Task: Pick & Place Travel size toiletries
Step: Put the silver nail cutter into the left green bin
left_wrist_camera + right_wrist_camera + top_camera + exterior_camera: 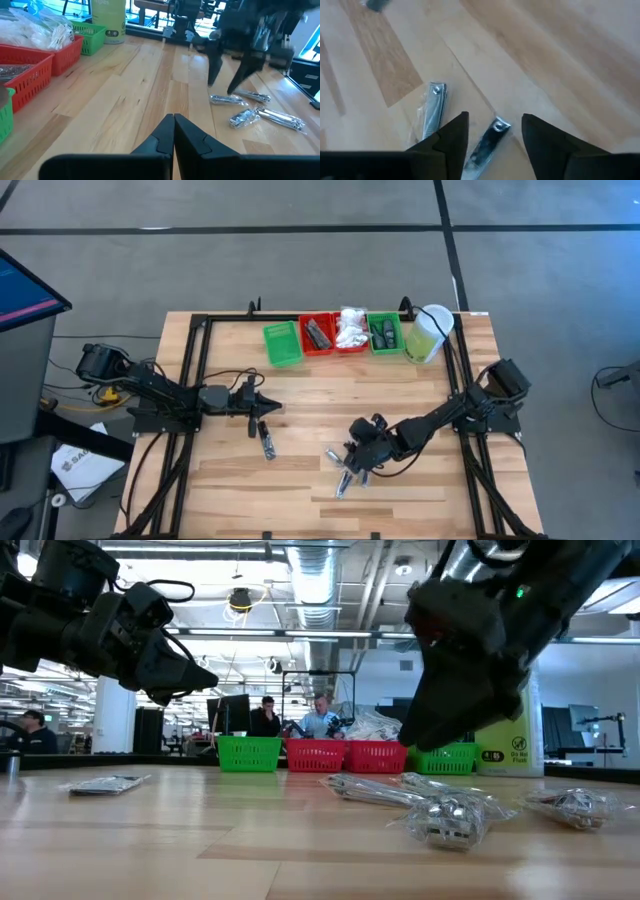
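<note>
Presently the right end effector point(352, 467) is angled down over the front of the wooden surface point(420, 395), fingers point(451, 137) apart, straddling a wrapped nail clipper point(487, 141) that lies flat; a second clipper point(431, 109) lies just beside it. The left end effector point(270, 406) is extended level above the surface's left half, fingers together and holding nothing, with another packaged item point(266, 440) lying near it. Red and green baskets point(335, 335) sit along the far edge.
</note>
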